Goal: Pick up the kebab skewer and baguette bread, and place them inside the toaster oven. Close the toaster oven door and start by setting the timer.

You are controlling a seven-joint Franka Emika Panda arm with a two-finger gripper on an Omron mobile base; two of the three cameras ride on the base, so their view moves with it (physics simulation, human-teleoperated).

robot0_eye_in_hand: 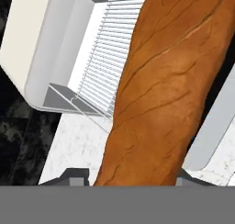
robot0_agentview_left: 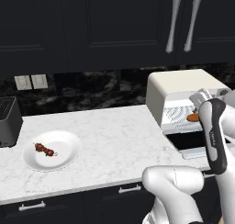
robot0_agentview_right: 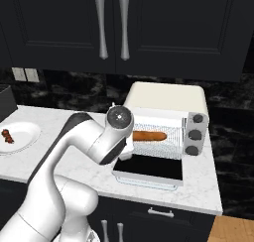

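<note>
Orange-brown slim baguette bread (robot0_agentview_right: 149, 136) clamped between dark gripper (robot0_eye_in_hand: 133, 179) fingertips, reaching into cream-white toaster oven (robot0_agentview_right: 171, 99) over wire rack (robot0_eye_in_hand: 108, 67). Dark glass door (robot0_agentview_right: 150, 167) folded down. Kebab skewer (robot0_agentview_left: 44, 149) on white plate (robot0_agentview_left: 66, 142).

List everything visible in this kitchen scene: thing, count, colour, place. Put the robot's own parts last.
baguette bread: one, orange-brown, held in the gripper above the wire rack at the toaster oven's opening, close before the hand camera
toaster oven: one, cream-white, right end of the counter
toaster oven door: one, dark glass, folded down open
knobs: three, dark, right side of the oven front
kebab skewer: one, red-brown, on the plate
plate: one, white, left part of the counter
slot toaster: one, dark grey, far left
counter: one, white marble
cabinet handles: two, silver, upper cupboards
wall outlets: two, pale, backsplash
gripper: one, dark tips flanking the baguette
</note>
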